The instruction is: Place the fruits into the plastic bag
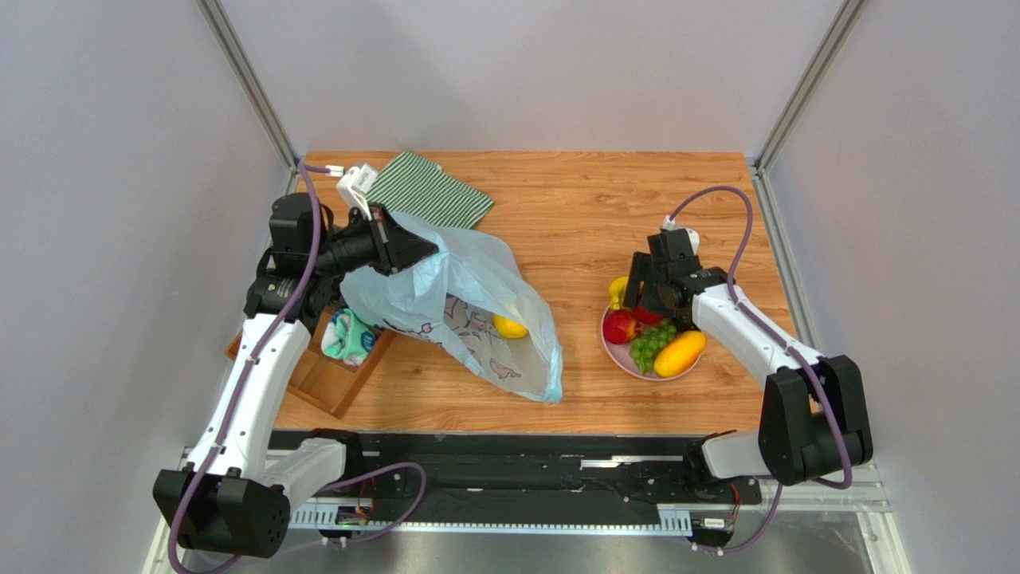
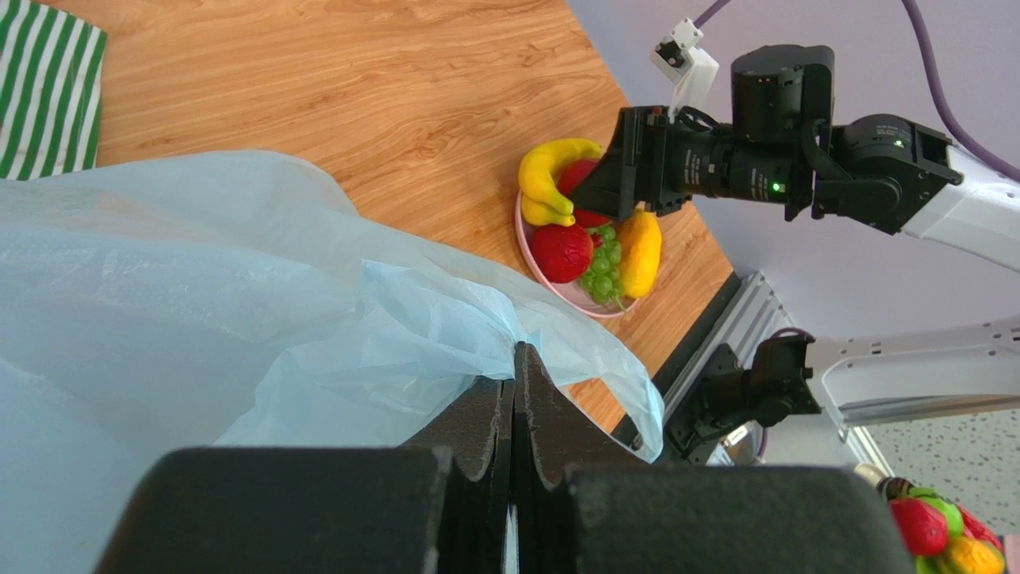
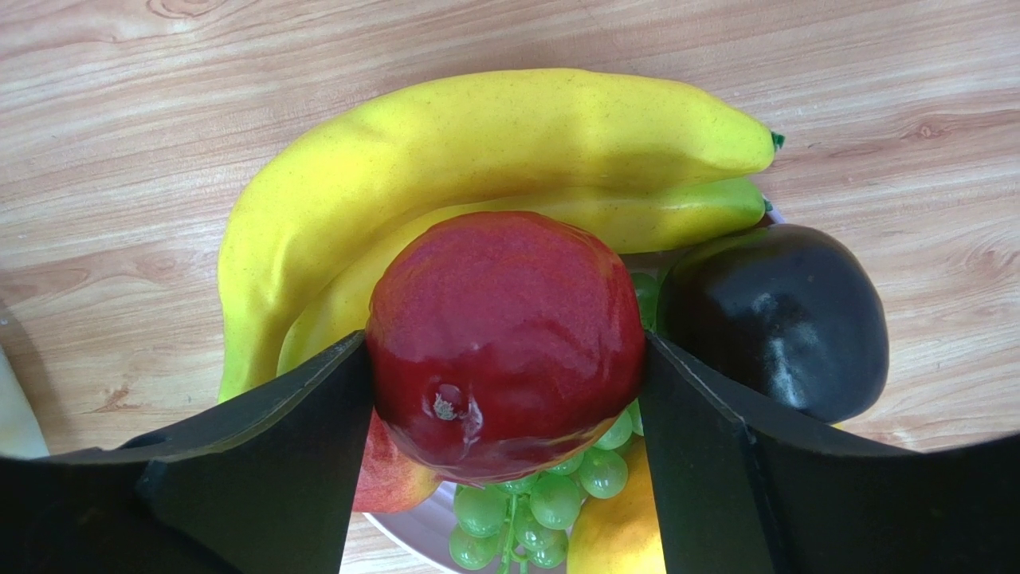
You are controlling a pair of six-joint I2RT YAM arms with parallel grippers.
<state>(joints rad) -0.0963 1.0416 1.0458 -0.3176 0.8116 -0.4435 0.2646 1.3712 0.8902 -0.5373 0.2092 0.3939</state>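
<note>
Wood-grain tabletop point(image 1: 575, 203) fills the middle of the frame, warm orange planks running side to side. Biggest thing on it is the plastic bag point(image 1: 467, 299), thin, crinkly, pale-blue translucent film with cartoon prints, spilling from the left side down toward the near edge. Its upper rim is lifted and pinched flat in the left gripper point(image 2: 515, 413), jaws pressed together on the film. At the far-left corner lies a green striped cloth point(image 1: 431, 191), flat and folded. By the left edge, near corner, sits a shallow wooden tray point(image 1: 317, 380) with rolled teal-white socks point(image 1: 347, 337) in it. Over by the right edge is the round pink plate point(image 2: 553, 285), piled with glossy toy fruit. The banana point(image 3: 479, 144) is a smooth yellow crescent curling round the far side of the pile. The mango point(image 1: 680, 353), an orange-yellow oval, rests on the plate's near-right rim. The right gripper point(image 3: 503, 359) is down on the plate, its black fingers point(image 3: 299, 443) set wide, touching both sides of a shiny red apple point(image 3: 503, 341). Just beside that, a dark, rounded avocado point(image 3: 778, 317). A second apple point(image 1: 619, 325) sits on the plate's left. Beneath, a knobbly bunch of green grapes point(image 3: 527, 502). One lemon point(image 1: 510, 327) shows yellow through the bag's film, inside it.
</note>
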